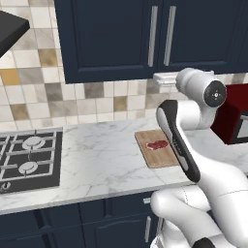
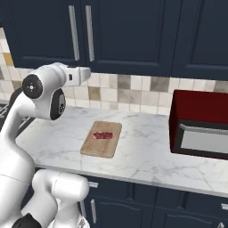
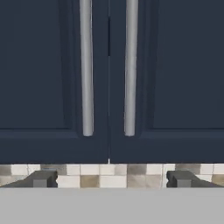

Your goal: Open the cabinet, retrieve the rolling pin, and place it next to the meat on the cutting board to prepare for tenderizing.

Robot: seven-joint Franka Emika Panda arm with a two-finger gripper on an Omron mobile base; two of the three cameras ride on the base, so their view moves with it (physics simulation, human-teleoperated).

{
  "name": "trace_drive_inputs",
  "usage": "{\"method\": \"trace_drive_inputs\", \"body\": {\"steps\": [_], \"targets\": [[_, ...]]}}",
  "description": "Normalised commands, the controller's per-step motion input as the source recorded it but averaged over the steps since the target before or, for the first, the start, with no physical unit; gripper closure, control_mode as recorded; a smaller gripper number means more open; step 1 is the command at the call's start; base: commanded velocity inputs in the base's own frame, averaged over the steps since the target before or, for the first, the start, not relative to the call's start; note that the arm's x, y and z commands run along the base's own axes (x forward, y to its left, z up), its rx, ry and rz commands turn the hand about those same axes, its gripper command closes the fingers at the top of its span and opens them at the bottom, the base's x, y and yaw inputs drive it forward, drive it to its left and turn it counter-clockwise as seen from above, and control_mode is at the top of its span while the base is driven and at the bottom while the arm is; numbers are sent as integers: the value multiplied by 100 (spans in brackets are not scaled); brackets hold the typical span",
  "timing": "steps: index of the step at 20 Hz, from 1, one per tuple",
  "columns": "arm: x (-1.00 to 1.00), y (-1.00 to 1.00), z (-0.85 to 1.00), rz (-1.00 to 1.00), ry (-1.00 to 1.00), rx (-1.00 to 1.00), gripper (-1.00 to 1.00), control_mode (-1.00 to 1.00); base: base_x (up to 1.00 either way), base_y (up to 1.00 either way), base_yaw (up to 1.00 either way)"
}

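I'm looking at the big dark navy wall cabinet [image 3: 109, 78] w/ its two flat doors, both closed, so I judge I'm on step one: getting it open. Its two long vertical silver bar handles [image 3: 86, 65] are hanging side by side either side of the door seam, lower ends at about 12 o'clock from my fingertips in the hand view.

On the white marble counter [image 1: 101, 160], the rectangular light-brown wooden cutting board [image 2: 101, 139] is lying flat, w/ the small flat red steak [image 2: 102, 135] resting on its far half. The dark red microwave [image 2: 200, 122] is standing at roughly 3 o'clock from the board in the right base view.

The rolling pin isn't out yet; I judge it's inside the cabinet.

The two-finger gripper [image 3: 109, 179] is released, tips spread wide, grasping nothing, pointing at the tile strip just under the doors.

Next, imo: I'm needing to lift the hand, centre on one handle, close round it and pull the door out.
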Motion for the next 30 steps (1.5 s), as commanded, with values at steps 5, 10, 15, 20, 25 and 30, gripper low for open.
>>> {"method": "trace_drive_inputs", "body": {"steps": [5, 10, 15, 20, 25, 30], "targets": [[0, -3, 26, -2, -14, 3, -100, -100, 0, 0, 0], [3, 0, 0, 0, 0, 0, -100, -100, 0, 0, 0], [9, 0, 0, -2, 0, 0, -100, -100, 0, 0, 0], [0, 0, 0, 0, 0, 0, -100, -100, 0, 0, 0], [1, 0, 0, 0, -1, 0, -100, -100, 0, 0, 0], [32, 0, 2, -3, 0, 0, -100, -100, 0, 0, 0]]}}
